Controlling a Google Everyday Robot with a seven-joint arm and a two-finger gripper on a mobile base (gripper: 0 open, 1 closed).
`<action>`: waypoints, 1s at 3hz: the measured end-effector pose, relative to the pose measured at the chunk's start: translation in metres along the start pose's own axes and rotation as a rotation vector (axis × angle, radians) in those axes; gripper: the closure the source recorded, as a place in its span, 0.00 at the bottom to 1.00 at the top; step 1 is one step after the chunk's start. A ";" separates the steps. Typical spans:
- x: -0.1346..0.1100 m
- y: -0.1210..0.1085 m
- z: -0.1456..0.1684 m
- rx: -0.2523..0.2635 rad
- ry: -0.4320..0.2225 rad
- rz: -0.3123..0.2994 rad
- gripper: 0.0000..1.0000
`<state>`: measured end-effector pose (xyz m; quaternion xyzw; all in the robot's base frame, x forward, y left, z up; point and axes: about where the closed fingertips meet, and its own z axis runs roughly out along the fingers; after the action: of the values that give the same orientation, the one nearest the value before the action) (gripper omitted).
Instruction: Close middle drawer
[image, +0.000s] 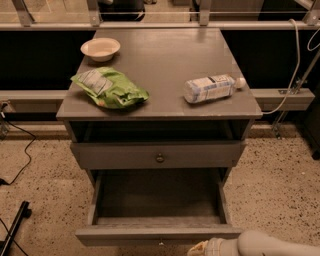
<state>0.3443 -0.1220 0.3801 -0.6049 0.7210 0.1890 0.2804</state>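
Our gripper (199, 247) sat low at the near edge of the scene, on an arm reaching in from the right, with its tip just in front of the middle drawer (125, 234). We could not tell whether it was spread or pressed together. The drawer stood pulled far out toward the gripper. Its slim front panel lay just beyond the tip, and its tiny knob (161, 243) was a little to the gripper's left. We judged the gripper was placed there so a straight push away from us would drive the panel back into the cabinet. Whether it already touched the wood we could not say.

Beyond the gripper, the drawer's deep box lay open to view and we saw nothing in it. Further beyond and higher, the upper drawer (120, 156) with its bigger knob sat nearly shut, with a dark gap above it.

On the cabinet top (160, 60), well beyond the gripper, a plastic bottle (210, 88) lay on its side. Off to the left lay a green bag (111, 89), and farther still a pale bowl (101, 54) that looked empty. All three stood clear of the drawer's path, so we expected a push to leave them undisturbed.
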 end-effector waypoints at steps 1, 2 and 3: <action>-0.001 -0.015 0.015 0.012 -0.021 0.046 1.00; -0.005 -0.044 0.026 0.037 -0.065 0.105 1.00; -0.002 -0.063 0.028 0.065 -0.110 0.156 1.00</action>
<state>0.4110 -0.1152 0.3640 -0.5263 0.7550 0.2197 0.3235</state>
